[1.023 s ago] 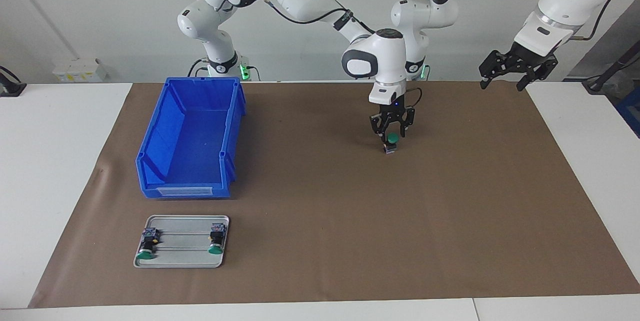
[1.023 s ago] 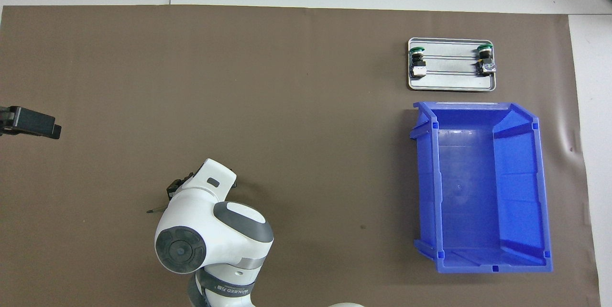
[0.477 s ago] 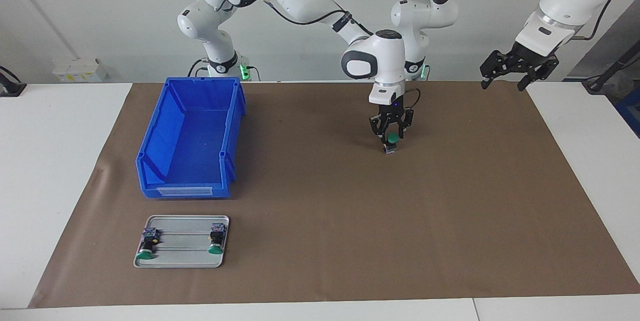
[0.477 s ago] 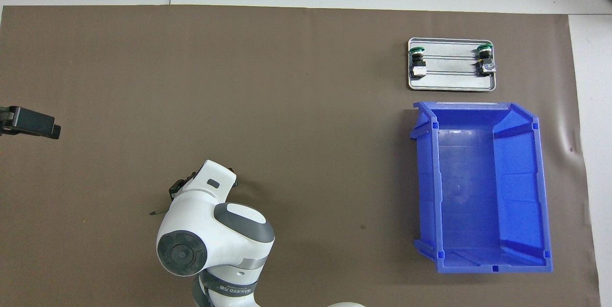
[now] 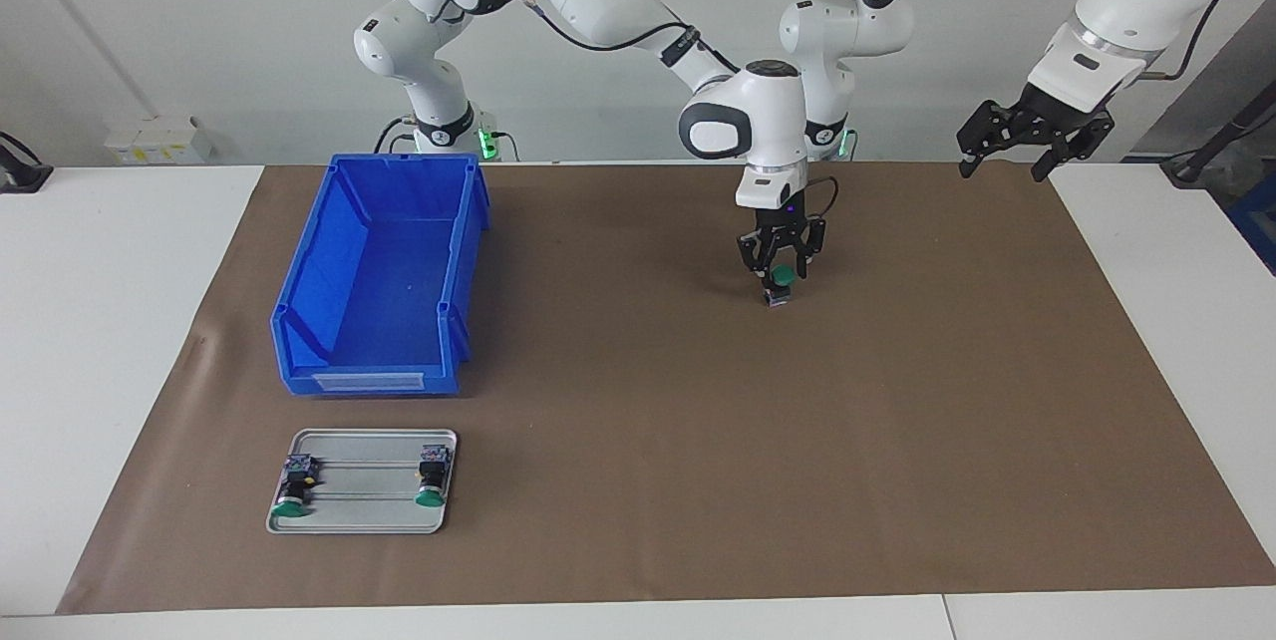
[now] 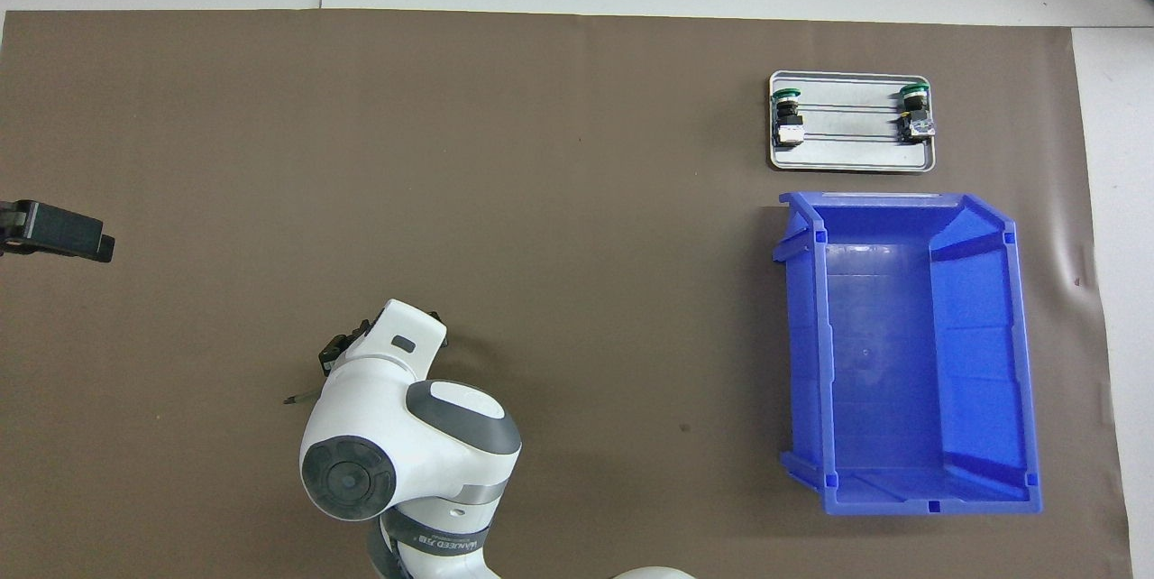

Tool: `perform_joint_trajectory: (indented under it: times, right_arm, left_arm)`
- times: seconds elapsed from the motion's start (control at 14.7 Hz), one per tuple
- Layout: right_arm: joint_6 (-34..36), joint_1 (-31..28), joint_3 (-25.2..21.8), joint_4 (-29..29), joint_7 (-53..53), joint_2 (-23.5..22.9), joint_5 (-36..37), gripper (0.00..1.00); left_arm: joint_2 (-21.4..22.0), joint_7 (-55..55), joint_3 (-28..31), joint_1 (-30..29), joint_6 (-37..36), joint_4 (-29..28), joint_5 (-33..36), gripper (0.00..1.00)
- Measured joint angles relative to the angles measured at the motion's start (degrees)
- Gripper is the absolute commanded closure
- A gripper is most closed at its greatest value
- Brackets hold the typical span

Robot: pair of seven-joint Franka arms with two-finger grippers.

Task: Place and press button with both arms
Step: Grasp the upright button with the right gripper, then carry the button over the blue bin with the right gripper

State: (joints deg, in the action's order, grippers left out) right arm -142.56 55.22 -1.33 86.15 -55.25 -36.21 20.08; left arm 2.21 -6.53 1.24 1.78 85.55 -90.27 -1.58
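Observation:
A button (image 5: pixel 786 275) with a green cap stands upright on the brown mat (image 5: pixel 698 441), nearer the left arm's base than the right's. My right gripper (image 5: pixel 781 272) points down at a slant and is part open around the button just under its cap. In the overhead view the right arm's white wrist (image 6: pixel 397 435) hides both the gripper and the button. My left gripper (image 5: pixel 1005 160) hangs open and empty in the air over the mat's corner at the left arm's end; the overhead view shows only its black tip (image 6: pixel 56 234).
A blue bin (image 5: pixel 299 321) sits toward the right arm's end. Farther from the robots than the bin lies a metal tray (image 5: pixel 364 520) with two more green-capped buttons (image 5: pixel 291 495) (image 5: pixel 431 480) lying on their sides.
The right arm's wrist has shifted very slightly while the gripper stays around the button. The button stands in the same spot. The left arm waits in place.

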Motion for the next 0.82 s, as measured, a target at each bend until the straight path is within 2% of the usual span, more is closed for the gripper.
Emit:
perform_joint_trajectory:
  times: [0.34,0.41,0.48,0.82]
  right_arm:
    - [-0.15,-0.01,-0.01,0.75,0.0,0.0,1.08,0.48]
    - [-0.2,-0.01,-0.01,0.82,0.0,0.0,1.24,0.64]
    - [-0.24,-0.01,-0.01,0.83,0.0,0.0,1.38,1.0]
    - [-0.37,-0.03,-0.05,0.65,0.0,0.06,1.88,1.0]
  left_arm:
    - [0.0,0.0,0.0,0.0,0.0,0.0,0.0,0.0]
    - [0.0,0.0,0.0,0.0,0.0,0.0,0.0,0.0]
    - [0.0,0.0,0.0,0.0,0.0,0.0,0.0,0.0]
    - [0.0,0.0,0.0,0.0,0.0,0.0,0.0,0.0]
